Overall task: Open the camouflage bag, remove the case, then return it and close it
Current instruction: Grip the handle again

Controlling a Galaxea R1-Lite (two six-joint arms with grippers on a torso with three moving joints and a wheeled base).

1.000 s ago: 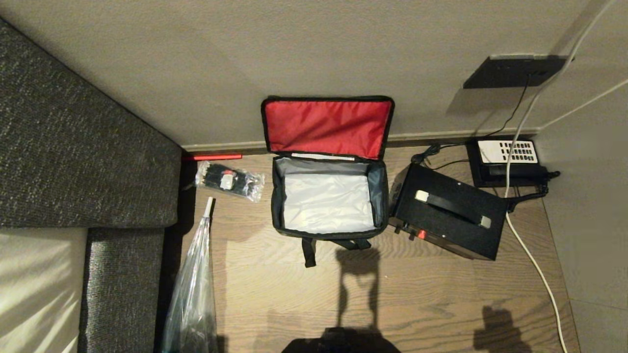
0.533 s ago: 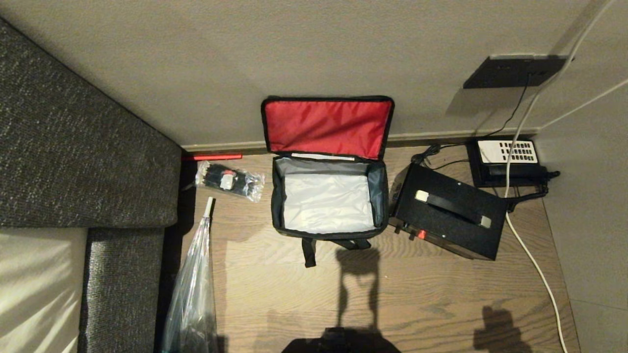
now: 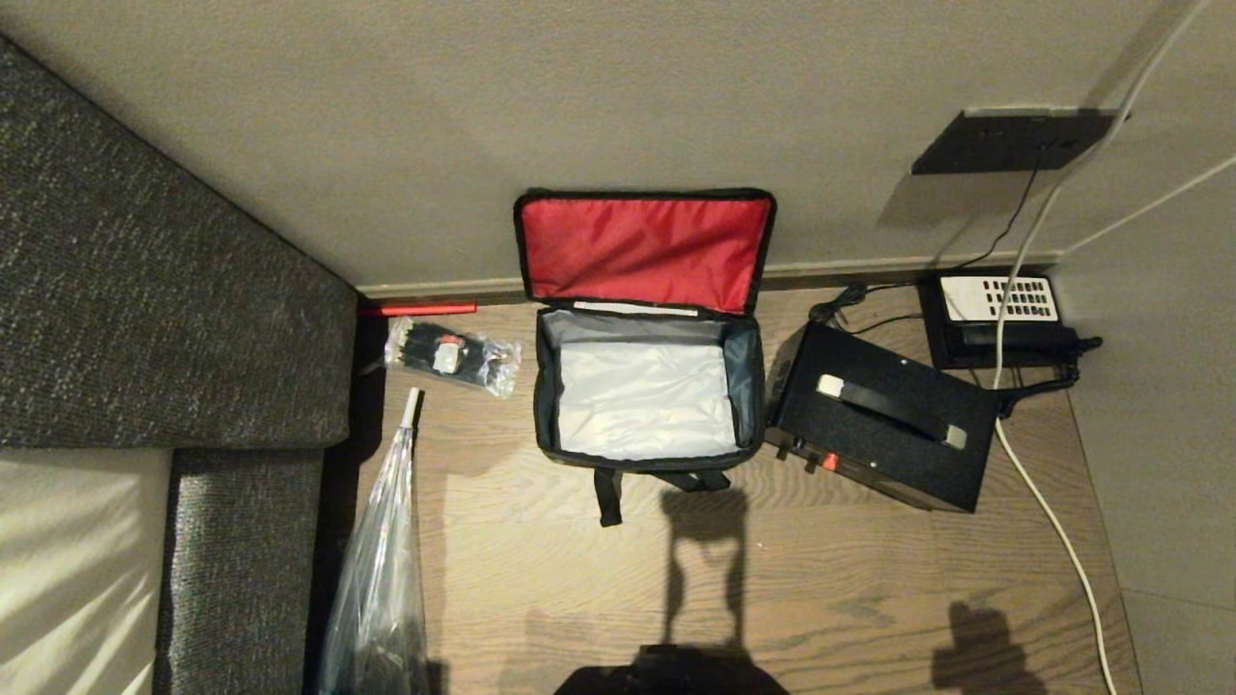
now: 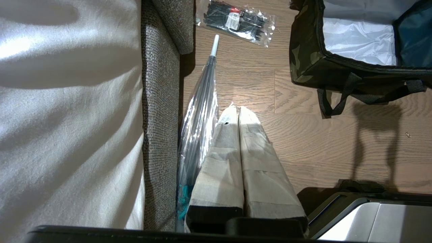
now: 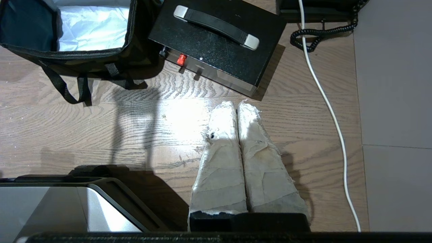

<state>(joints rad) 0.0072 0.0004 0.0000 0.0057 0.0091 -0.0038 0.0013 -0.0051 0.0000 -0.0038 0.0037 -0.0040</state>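
Observation:
The camouflage bag [image 3: 748, 376] stands open on the wooden floor against the wall. Its red-lined lid [image 3: 645, 251] leans back on the wall, and the silvery inside [image 3: 645, 401] holds nothing. The black case [image 3: 884, 430], with a carry handle and a red knob, lies on the floor touching the bag's right side. Both arms hang parked near my base, outside the head view. My left gripper [image 4: 238, 108] is shut and empty over bare floor, short of the bag's left corner [image 4: 303, 60]. My right gripper [image 5: 237, 104] is shut and empty, just short of the case [image 5: 209, 54].
A grey upholstered seat [image 3: 145, 290] fills the left. A clear packet of black ties [image 3: 452, 357] and a plastic-wrapped umbrella [image 3: 381, 569] lie left of the bag. A black telephone [image 3: 999, 319] sits in the right corner, and a white cable [image 3: 1048, 502] runs past it.

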